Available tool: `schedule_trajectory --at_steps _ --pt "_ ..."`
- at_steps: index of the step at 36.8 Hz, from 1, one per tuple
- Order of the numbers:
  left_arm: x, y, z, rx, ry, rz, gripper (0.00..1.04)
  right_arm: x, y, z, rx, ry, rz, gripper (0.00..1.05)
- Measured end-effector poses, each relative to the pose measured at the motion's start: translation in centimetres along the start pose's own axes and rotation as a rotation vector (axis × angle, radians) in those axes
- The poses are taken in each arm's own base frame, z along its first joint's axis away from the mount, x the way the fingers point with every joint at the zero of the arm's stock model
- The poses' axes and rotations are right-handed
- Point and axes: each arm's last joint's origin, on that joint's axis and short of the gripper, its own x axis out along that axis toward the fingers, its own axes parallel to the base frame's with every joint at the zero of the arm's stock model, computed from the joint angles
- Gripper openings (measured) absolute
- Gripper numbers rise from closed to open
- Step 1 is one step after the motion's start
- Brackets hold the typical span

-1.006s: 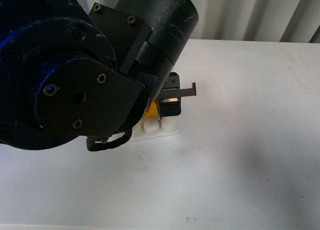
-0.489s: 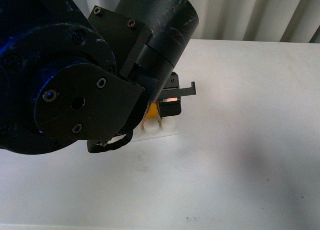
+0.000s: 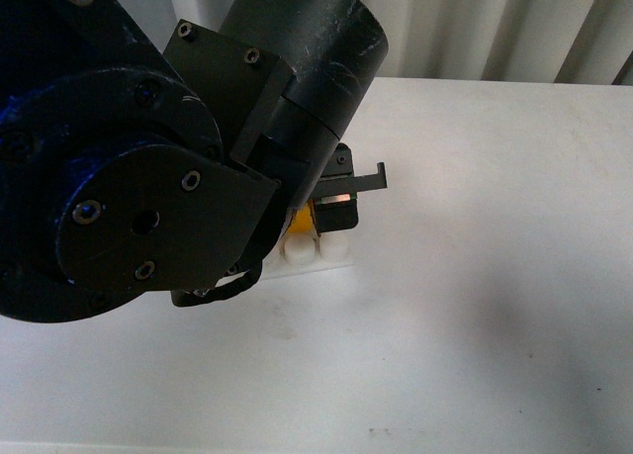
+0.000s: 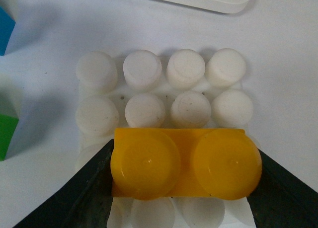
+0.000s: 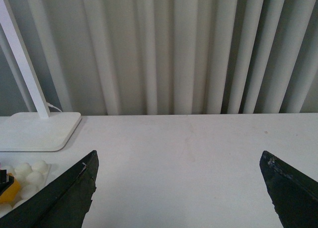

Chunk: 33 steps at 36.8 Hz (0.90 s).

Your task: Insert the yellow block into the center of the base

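Note:
My left gripper (image 4: 185, 168) is shut on the yellow block (image 4: 185, 163), one black finger at each end of it. The block's two round studs face the wrist camera. It is held over the white studded base (image 4: 164, 89), covering the base's third row of studs; I cannot tell if it touches them. In the front view the left arm hides most of this: only a sliver of the yellow block (image 3: 300, 220) and the base's near edge (image 3: 316, 259) show. My right gripper (image 5: 181, 188) is open and empty over bare table. The base (image 5: 25, 176) shows at that view's edge.
A smooth white slab with a pole (image 5: 35, 131) lies on the table beyond the base. A blue brick (image 4: 5, 22) and a green brick (image 4: 6, 136) sit beside the base. Grey curtains (image 5: 174, 49) hang behind the table.
The left arm's big joint has turned and shifted slightly left in the front view. The gripper and block stay over the base.

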Motion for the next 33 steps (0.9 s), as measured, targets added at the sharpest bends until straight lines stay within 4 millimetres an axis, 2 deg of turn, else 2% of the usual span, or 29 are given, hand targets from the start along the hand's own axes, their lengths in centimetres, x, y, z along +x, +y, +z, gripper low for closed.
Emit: schedule_trajectory --at_steps 33 --pt "0.15 0.2 -0.4 0.018 0.0 -0.006 0.66 0.0 0.0 0.0 0.0 0.0 0.0 0.95"
